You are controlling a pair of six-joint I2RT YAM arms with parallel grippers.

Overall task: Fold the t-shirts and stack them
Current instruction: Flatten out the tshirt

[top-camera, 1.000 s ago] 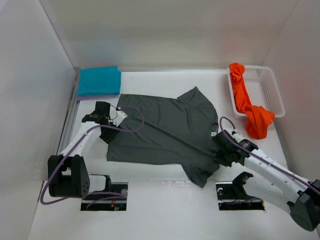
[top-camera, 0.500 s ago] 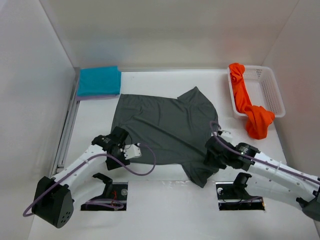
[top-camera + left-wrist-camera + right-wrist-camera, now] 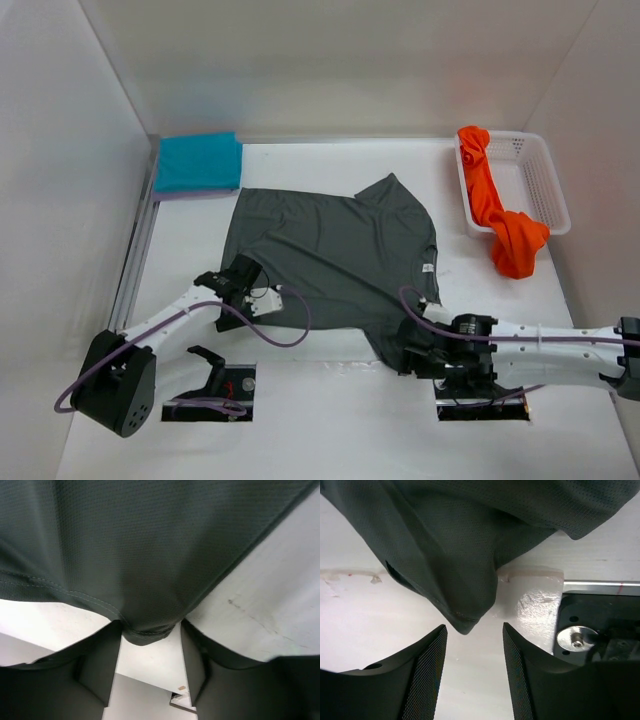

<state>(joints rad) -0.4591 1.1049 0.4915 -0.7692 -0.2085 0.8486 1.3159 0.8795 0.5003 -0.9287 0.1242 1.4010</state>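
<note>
A white desk (image 3: pixel 330 400) walled in white carries the dark grey t-shirt (image 3: pixel 330 250), spread flat in the middle with its long axis running left to right: hem to the left, collar to the right, one sleeve toward the back wall and one toward the arms. The folded teal t-shirt (image 3: pixel 198 160) rests in the far left corner on a sliver of lavender t-shirt (image 3: pixel 190 193), and the orange t-shirt (image 3: pixel 505 225) drapes over the rim of the white mesh basket (image 3: pixel 540 175) at the far right. The left end effector (image 3: pixel 243 287) sits at the near hem corner. In its wrist view, its fingers (image 3: pixel 100 665) stand partly spread with that stitched corner filling the gap and touching both, though not visibly clamped. The right end effector (image 3: pixel 412 345) is at the near sleeve, its fingers (image 3: pixel 427 670) spread either side of the sleeve tip, which hangs just ahead of them, untouched. Each arm is nearest its own end of the near edge, so lifting that edge toward the far side looks like the coming fold.
</note>
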